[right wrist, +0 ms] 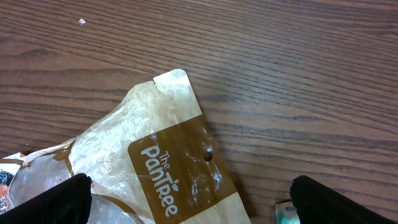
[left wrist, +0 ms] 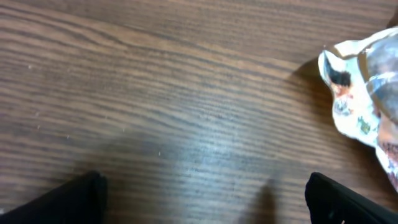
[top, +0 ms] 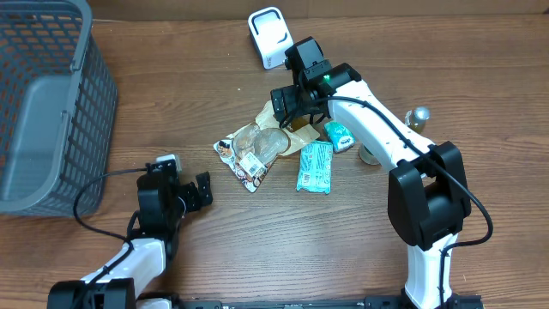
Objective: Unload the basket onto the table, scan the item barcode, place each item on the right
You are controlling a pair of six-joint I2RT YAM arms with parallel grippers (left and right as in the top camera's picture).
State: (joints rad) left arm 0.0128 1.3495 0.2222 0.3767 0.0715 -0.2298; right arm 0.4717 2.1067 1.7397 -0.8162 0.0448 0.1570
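A heap of snack packets lies mid-table: a clear-and-brown packet point(top: 268, 137) printed "The Pantree" point(right wrist: 171, 171), its colourful end also showing at the right edge of the left wrist view point(left wrist: 360, 99), and a teal packet point(top: 315, 166). A white scanner point(top: 268, 36) stands at the far edge. My right gripper point(top: 287, 105) hovers open over the brown packet's top, one finger point(right wrist: 59, 202) on either side, nothing held point(right wrist: 193, 205). My left gripper point(top: 200, 190) is open over bare wood point(left wrist: 205, 199), left of the heap.
A grey mesh basket point(top: 51, 94) fills the far left. A small teal packet point(top: 340, 135) lies beside the heap. A small bottle point(top: 419, 117) and a round object point(top: 370, 155) stand by the right arm.
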